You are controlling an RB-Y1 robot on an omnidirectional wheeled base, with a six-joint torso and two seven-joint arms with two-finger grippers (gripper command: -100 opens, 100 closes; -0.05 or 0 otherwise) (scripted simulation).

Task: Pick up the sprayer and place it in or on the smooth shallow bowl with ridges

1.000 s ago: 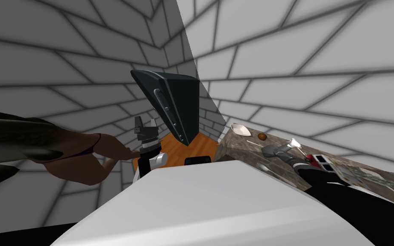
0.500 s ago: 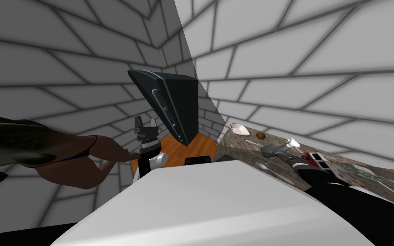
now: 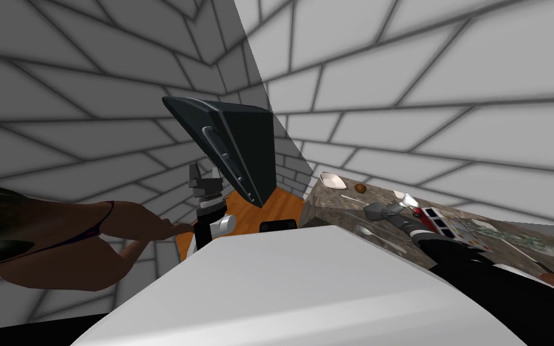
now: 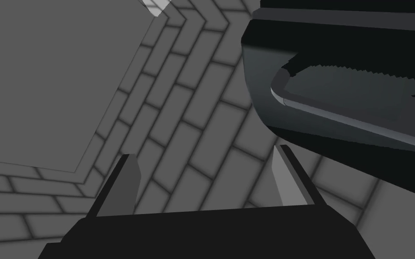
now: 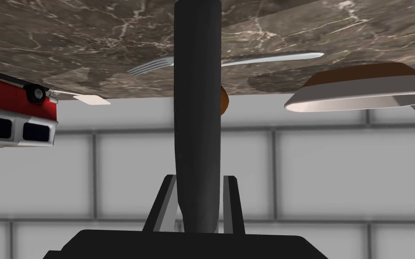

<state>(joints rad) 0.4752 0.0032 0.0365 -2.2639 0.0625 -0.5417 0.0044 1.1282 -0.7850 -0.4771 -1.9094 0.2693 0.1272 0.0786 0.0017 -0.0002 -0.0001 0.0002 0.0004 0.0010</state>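
Observation:
My right gripper (image 5: 199,180) is shut on the sprayer (image 5: 197,90), a tall dark rounded body whose sides the two fingers press. In the head view the gripper (image 3: 403,204) holds the sprayer (image 3: 380,211), which looks grey there, over the mottled brown counter (image 3: 330,207). The shallow white bowl (image 3: 332,179) sits at the counter's far end, beyond the gripper; in the right wrist view the bowl (image 5: 359,90) lies off to one side of the sprayer. My left gripper (image 3: 203,177) stands open by a dark wedge-shaped thing (image 3: 234,144), fingers apart and empty (image 4: 206,184).
A fork (image 5: 256,59) and a small brown thing (image 3: 360,188) lie on the counter between sprayer and bowl. A red and white box (image 3: 435,219) sits close to my right hand. A human figure's arm (image 3: 89,234) reaches in on the left, over orange floor (image 3: 276,207).
My head view has swung, so the counter, the wedge and the figure's arm sit further left. The right gripper still holds the sprayer at about the same distance from the bowl.

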